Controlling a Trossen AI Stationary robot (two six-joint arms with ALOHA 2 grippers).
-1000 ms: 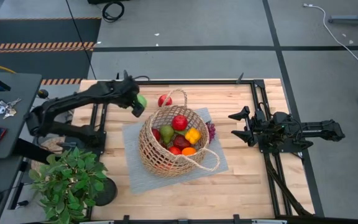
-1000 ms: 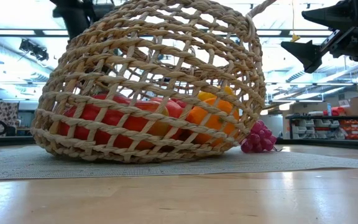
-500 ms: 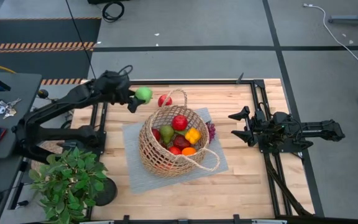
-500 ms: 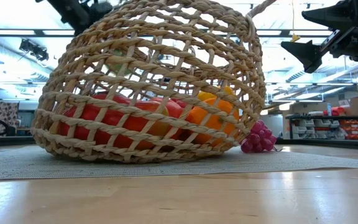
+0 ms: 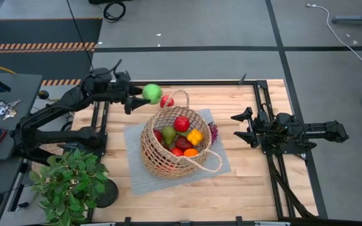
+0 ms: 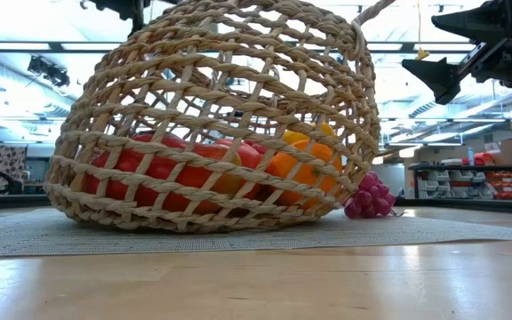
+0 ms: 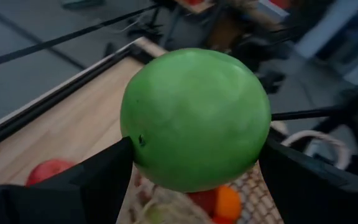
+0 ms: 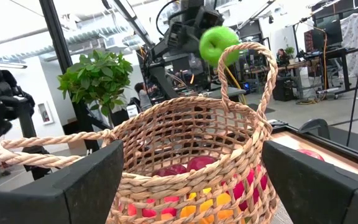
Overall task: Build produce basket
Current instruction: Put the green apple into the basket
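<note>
left pincer (image 5: 137, 99), upper left of centre, grips a green apple (image 5: 151, 93) raised above the basket (image 5: 168, 154) rim for dropping in, while right pincer (image 5: 247, 129) waits open at right.

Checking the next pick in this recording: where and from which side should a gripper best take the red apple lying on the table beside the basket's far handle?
Probably from straight above, fingers across the widest part of the red apple. It is round, so any pair of opposite sides would do. The basket handle stands close on one side, so the fingers are best set parallel to the handle. The left gripper already holds the green apple; the right gripper waits open, far off.
</note>
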